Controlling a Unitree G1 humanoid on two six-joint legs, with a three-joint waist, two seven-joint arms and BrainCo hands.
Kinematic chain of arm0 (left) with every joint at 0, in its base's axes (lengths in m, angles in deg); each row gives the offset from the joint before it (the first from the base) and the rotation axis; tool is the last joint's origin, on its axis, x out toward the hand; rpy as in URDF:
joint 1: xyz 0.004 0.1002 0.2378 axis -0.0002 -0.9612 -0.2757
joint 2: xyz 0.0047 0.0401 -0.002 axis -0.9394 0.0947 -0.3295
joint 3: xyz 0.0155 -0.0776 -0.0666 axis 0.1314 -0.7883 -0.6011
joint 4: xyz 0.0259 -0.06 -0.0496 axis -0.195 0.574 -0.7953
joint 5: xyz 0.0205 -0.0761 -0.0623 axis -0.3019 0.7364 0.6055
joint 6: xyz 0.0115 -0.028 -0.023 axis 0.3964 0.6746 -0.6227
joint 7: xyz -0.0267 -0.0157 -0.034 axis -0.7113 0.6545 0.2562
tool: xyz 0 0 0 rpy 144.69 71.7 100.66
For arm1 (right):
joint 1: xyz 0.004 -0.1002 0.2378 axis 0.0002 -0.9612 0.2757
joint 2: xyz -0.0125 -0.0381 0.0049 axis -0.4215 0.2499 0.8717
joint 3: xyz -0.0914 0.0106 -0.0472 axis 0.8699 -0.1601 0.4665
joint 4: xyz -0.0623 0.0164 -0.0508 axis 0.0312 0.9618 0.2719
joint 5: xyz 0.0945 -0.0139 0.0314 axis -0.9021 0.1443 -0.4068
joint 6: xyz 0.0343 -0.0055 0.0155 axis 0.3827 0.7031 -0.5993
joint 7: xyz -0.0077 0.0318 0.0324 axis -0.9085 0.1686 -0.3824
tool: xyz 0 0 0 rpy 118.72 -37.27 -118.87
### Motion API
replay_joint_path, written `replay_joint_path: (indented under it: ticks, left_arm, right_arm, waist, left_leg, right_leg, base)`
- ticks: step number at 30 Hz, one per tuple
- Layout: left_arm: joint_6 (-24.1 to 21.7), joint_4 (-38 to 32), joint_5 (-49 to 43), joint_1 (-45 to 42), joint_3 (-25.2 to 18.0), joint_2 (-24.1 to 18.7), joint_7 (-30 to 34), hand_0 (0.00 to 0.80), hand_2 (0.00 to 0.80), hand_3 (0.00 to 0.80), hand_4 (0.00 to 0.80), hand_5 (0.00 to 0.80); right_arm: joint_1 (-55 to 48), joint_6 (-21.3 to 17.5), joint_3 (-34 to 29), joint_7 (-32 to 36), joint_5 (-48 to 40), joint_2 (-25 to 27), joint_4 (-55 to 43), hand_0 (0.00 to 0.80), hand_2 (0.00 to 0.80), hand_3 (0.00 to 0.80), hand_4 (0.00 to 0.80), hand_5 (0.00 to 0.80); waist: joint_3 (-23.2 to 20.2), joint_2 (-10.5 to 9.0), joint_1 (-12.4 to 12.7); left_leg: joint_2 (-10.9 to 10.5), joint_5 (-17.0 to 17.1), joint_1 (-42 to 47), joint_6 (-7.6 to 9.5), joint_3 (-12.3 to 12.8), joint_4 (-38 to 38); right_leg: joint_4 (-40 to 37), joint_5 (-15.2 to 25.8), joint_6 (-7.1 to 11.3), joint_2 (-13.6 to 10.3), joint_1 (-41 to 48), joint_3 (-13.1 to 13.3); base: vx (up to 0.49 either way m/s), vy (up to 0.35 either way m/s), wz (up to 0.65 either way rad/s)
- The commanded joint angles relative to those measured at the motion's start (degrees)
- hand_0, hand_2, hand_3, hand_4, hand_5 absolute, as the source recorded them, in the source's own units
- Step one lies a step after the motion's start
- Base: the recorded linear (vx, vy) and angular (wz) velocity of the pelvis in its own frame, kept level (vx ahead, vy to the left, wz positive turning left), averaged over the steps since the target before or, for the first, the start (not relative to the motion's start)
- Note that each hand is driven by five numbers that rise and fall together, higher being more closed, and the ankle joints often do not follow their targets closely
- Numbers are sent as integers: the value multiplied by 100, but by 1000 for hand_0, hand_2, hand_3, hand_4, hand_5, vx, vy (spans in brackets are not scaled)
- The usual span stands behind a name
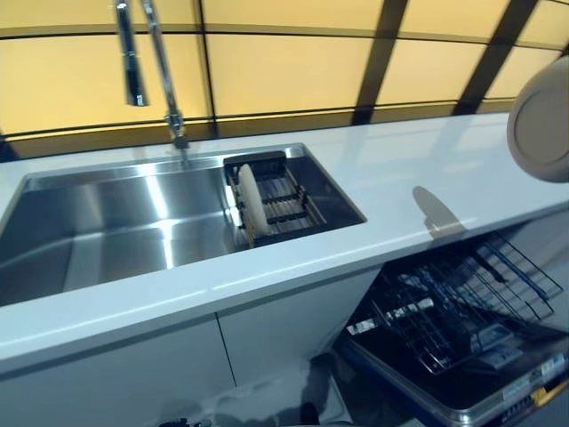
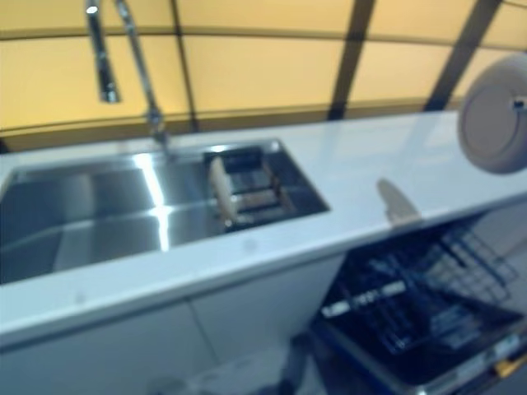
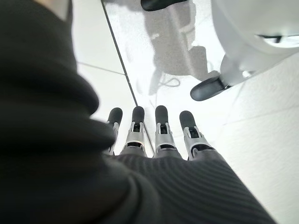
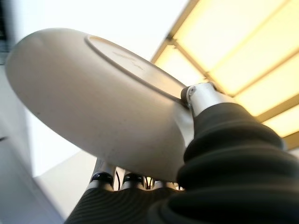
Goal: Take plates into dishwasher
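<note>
Plate [image 4: 93, 107] pinched in right hand [image 4: 205, 100] fingers, above counter edge [image 1: 498, 218], dishwasher rack [image 1: 462, 302] below.

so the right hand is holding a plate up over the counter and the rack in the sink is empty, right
Not quite. The rack in the sink is not empty: the left eye view shows one plate standing in it. The right hand does hold a plate over the counter.
</note>
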Motion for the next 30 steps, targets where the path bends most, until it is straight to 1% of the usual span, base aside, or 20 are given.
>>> replay_joint_path:
  ticks: [1,3,4,5,8,9,11,12,14,15,16,20,22,29,30]
  left_arm:
    - [-140,84,-361,196,-6,-228,83,0,0,0,0,0]
    - [-147,87,-396,199,-12,-262,89,0,0,0,0,0]
    - [-155,84,-404,194,-27,-263,91,0,0,0,0,0]
    - [-158,79,-430,203,-18,-290,116,0,0,0,0,0]
    - [-182,71,-453,220,-56,-287,125,0,0,0,0,0]
    - [-208,82,-492,213,-94,-282,151,0,0,0,0,0]
    - [-230,89,-511,214,-97,-287,155,0,0,0,0,0]
    - [-279,99,-558,201,-141,-282,166,0,0,0,0,0]
    - [-323,97,-614,186,-159,-261,157,0,0,0,0,0]
    - [-326,97,-615,190,-149,-265,157,0,0,0,0,0]
    - [-379,105,-647,179,-158,-270,163,0,0,0,0,0]
    - [-440,84,-656,175,-132,-262,125,0,0,0,0,0]
    - [-482,80,-667,190,-138,-271,108,0,0,0,0,0]
    - [-578,-14,-532,247,-55,-279,111,0,0,0,0,0]
    - [-627,-26,-497,249,-26,-269,122,0,0,0,0,0]
  right_arm:
    - [-358,-668,-856,205,435,342,-239,800,800,800,800,800]
    - [-992,-779,-1348,327,515,352,-342,800,800,800,800,800]
    - [-1172,-833,-1461,357,556,356,-377,800,800,800,800,800]
    - [-1652,-905,-1831,419,636,361,-466,800,800,800,800,800]
    - [-2407,-1066,-2380,527,717,323,-558,800,800,800,800,800]
    - [-2743,-1187,-2622,562,745,300,-572,800,800,800,800,800]
    - [-3082,-1233,-2892,583,783,277,-627,800,800,800,800,800]
    - [-3533,-1376,-3206,577,811,203,-687,800,800,800,800,800]
    - [-4058,-1524,-3556,433,909,36,-843,800,800,800,800,800]
    - [-4126,-1526,-3618,433,918,29,-862,800,800,800,800,800]
    - [-4352,-1613,-3753,379,1035,-67,-942,800,800,800,800,800]
    - [-4477,-1742,-3720,221,1280,-153,-1072,800,800,800,800,800]
    - [-4403,-1931,-3567,-19,1656,-211,-1103,800,800,800,800,800]
    - [-3921,-1839,-3097,-505,2065,-333,-1293,800,800,800,800,800]
    - [-3820,-1831,-3040,-592,2127,-323,-1284,800,800,800,800,800]
  waist:
    - [257,-187,-247]
    - [276,-178,-362]
    - [289,-164,-410]
    - [332,-159,-463]
    - [382,-139,-573]
    - [395,-127,-621]
    - [406,-127,-627]
    - [433,-108,-676]
    - [465,-86,-704]
    - [465,-88,-693]
    - [490,-71,-694]
    - [559,-40,-675]
    - [624,-2,-660]
    - [935,200,-581]
    - [1013,273,-564]
  left_leg:
    - [184,-38,355,146,-23,18]
    - [193,-64,398,142,71,18]
    - [194,-69,410,142,102,18]
    - [198,-114,462,153,143,18]
    - [201,-140,479,164,215,18]
    - [205,-147,475,170,247,18]
    - [207,-148,466,170,262,18]
    - [220,-149,446,166,290,18]
    - [235,-146,414,161,297,21]
    - [236,-146,411,160,296,22]
    - [246,-151,388,152,291,23]
    - [262,-160,346,150,261,33]
    - [261,-157,286,149,236,34]
    - [240,-99,5,128,111,28]
    - [222,-77,-62,121,77,18]
  right_leg:
    - [24,-83,533,-242,269,178]
    - [24,-45,553,-250,193,230]
    - [24,-30,559,-254,165,248]
    - [24,-30,574,-256,152,261]
    - [24,8,580,-253,57,310]
    - [26,10,579,-250,35,314]
    - [28,11,580,-248,18,314]
    - [37,14,580,-246,-26,304]
    - [48,17,580,-249,-79,282]
    - [49,17,579,-249,-82,281]
    - [54,20,586,-250,-128,272]
    - [66,35,592,-270,-213,244]
    - [75,40,599,-287,-282,223]
    - [103,38,609,-343,-504,106]
    - [101,34,604,-356,-546,72]
  base:
    - [-21,-40,-33]
    - [-18,-42,-31]
    - [-13,-30,-33]
    - [-30,-39,-32]
    - [-20,-38,-24]
    - [-31,-49,-13]
    - [-33,-40,-5]
    - [-43,-48,-4]
    - [-43,-64,-12]
    - [-39,-78,-13]
    - [-24,-49,-7]
    - [-27,-71,-1]
    - [-49,-92,2]
    - [-74,-51,7]
    - [-85,0,15]
